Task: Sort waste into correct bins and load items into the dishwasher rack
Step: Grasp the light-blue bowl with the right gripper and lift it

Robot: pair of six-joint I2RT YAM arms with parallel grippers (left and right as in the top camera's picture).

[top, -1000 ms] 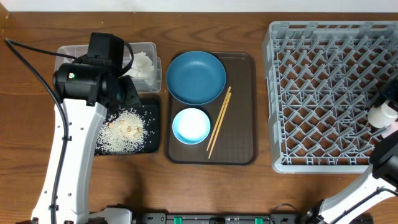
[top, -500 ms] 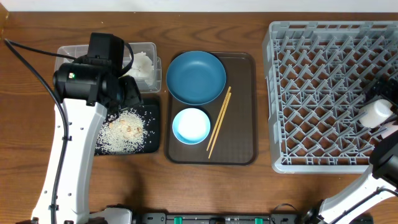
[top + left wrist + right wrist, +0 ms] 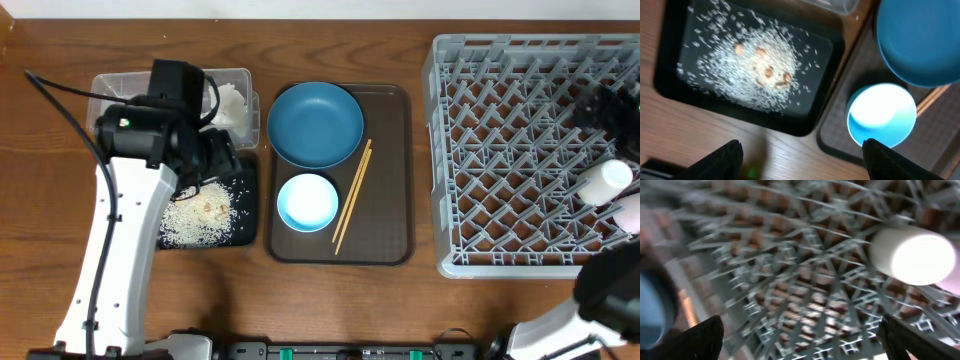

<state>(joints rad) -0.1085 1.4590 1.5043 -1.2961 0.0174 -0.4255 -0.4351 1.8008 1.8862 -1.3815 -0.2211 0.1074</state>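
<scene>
The left claw (image 3: 805, 162) hung wide and empty, its two dark fingertips (image 3: 725, 159) at the near edge of the left wrist view, above the shallow black tray (image 3: 822, 47). That tray was a glossy rectangle with rounded corners, with loose white rice (image 3: 755, 70) heaped and scattered in it and a few tan bits in the heap. Just beyond it stood the clear plastic tub (image 3: 240, 76), holding a crumpled white tissue (image 3: 228, 103). The white left arm (image 3: 115, 250) rose from the near left, its black wrist over the tub and tray.

On the wooden surface (image 3: 420, 300), a brown serving tray (image 3: 390, 200) with a fine-textured floor carried the round dark blue plate (image 3: 315, 125), the light blue bowl (image 3: 307, 202) nearer, and wooden chopsticks (image 3: 352, 195) slanted to their right.

The grey lattice rack (image 3: 500, 150) sat at the right. A white cup (image 3: 607, 182) lay on its side among the pegs near the right edge, with a pink-tinted cup (image 3: 632, 212) beside it. The right claw (image 3: 807, 342) gaped wide, empty, over the rack, blurred.
</scene>
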